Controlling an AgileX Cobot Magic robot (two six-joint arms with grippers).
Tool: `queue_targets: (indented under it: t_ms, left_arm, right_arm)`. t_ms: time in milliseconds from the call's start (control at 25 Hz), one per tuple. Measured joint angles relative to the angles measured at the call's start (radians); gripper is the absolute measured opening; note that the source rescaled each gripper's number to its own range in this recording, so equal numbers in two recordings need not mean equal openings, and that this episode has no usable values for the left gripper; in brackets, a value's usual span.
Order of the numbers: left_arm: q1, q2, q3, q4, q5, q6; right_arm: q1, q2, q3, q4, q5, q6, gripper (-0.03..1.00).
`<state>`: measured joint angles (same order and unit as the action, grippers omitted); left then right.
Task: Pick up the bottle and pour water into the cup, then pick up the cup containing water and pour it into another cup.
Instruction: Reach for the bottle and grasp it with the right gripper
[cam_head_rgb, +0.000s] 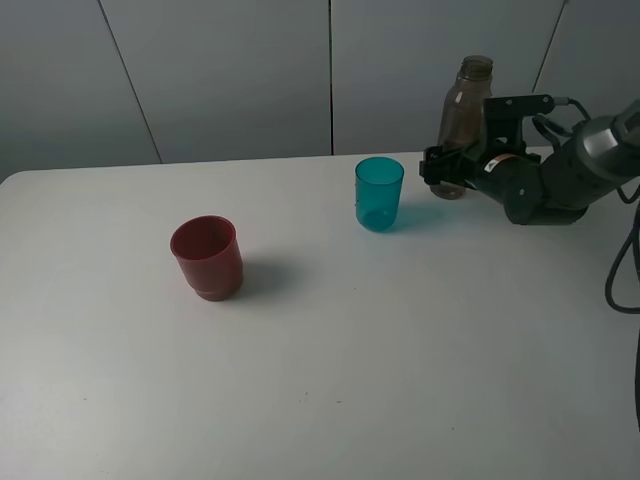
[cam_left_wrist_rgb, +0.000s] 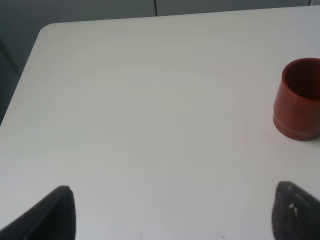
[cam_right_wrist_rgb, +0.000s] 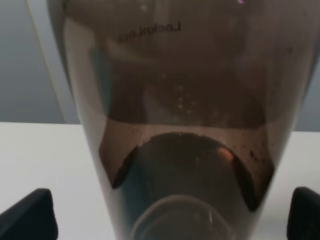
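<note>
Bottle (cam_head_rgb: 467, 105) stands upright at the far right of the counter (cam_head_rgb: 400, 380), near the teal cup (cam_head_rgb: 379, 195) and behind it. My right pincer (cam_head_rgb: 443, 172) brackets its lower body with the jaws spread wide and a gap on each side, gripping nothing. I judge the smooth plastic wall slippery and somewhat yielding; its weight depends on a fill I cannot read. Grasp low on the straight body, leaving the neck clear for pouring. My left pincer (cam_left_wrist_rgb: 175, 212) is spread wide and empty.

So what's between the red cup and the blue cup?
Nothing, just bare table between the red cup and blue cup, shown in the exterior high view.
</note>
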<state>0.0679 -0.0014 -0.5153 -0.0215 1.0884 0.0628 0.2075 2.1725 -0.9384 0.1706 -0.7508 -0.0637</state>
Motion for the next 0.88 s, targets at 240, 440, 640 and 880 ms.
queue_targets:
  t_ms: [240,440,640,880]
  left_arm:
    - [0.0,0.0,0.0,0.0,0.0,0.0]
    - [0.0,0.0,0.0,0.0,0.0,0.0]
    - [0.0,0.0,0.0,0.0,0.0,0.0]
    - [0.0,0.0,0.0,0.0,0.0,0.0]
  right_arm:
    - [-0.009,0.017,-0.029,0.0,-0.016,-0.003,1.0]
    - [-0.017,0.024,-0.036,0.0,-0.023,0.001,1.0]
    - [-0.017,0.05,-0.061,-0.002,-0.026,0.018,1.0]
    - [-0.017,0.086,-0.098,-0.029,-0.026,0.041,1.0]
